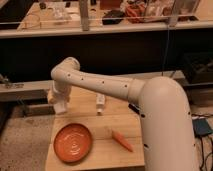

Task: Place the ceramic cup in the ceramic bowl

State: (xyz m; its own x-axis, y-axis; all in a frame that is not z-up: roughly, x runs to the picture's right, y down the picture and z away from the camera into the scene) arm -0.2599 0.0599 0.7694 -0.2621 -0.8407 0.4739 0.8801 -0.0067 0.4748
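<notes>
Seemingly, the jaws are clamping shut on the ceramic cup (61, 107), the gripper (59, 104) is hanging over the table's (100, 156) far-left edge, and the ceramic bowl (73, 142) is lying at the cup's 5 o'clock.

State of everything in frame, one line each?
Two-finger gripper: shut, over the wooden table's rear-left edge.
Shallow round orange ceramic bowl: upright, empty.
Small white cylindrical ceramic cup: apparently held in gripper, not in bowl.
Slim white bottle: lying on its side.
Small orange carrot-shaped object: lying flat on table.
</notes>
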